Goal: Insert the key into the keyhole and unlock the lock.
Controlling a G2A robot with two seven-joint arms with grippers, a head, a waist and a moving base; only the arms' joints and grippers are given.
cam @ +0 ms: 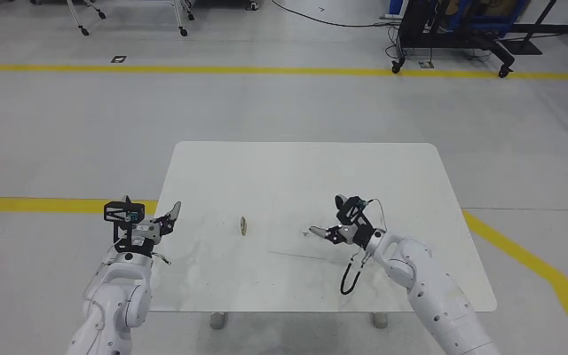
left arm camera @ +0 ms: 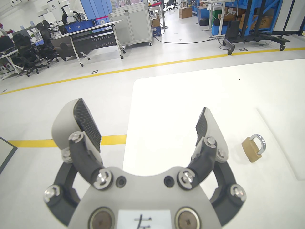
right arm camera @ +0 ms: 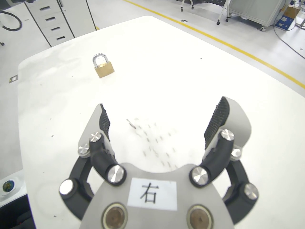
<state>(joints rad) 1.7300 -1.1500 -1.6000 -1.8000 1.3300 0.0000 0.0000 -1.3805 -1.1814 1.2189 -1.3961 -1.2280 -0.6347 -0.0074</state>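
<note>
Top: lock (cam: pixel 243 225) stands upright mid-counter (cam: pixel 355 169) toward the near edge, betw. left gripper (cam: pixel 169 222) at the left edge and right gripper (cam: pixel 328 219); both jaws spread, holding nothing, approx. equally far from it. L wrist: left gripper (left arm camera: pixel 143 115) released, lock (left arm camera: pixel 253 148) off to one side of the jaws, not betw. them. R wrist: right gripper (right arm camera: pixel 162 106) released, lock (right arm camera: pixel 103 67) well ahead w/ broad face toward it; what is prob. the key (right arm camera: pixel 131 123) lies flat just beyond the jaws, long axis slanting across the gap, so right arm looks best placed for it.
</note>
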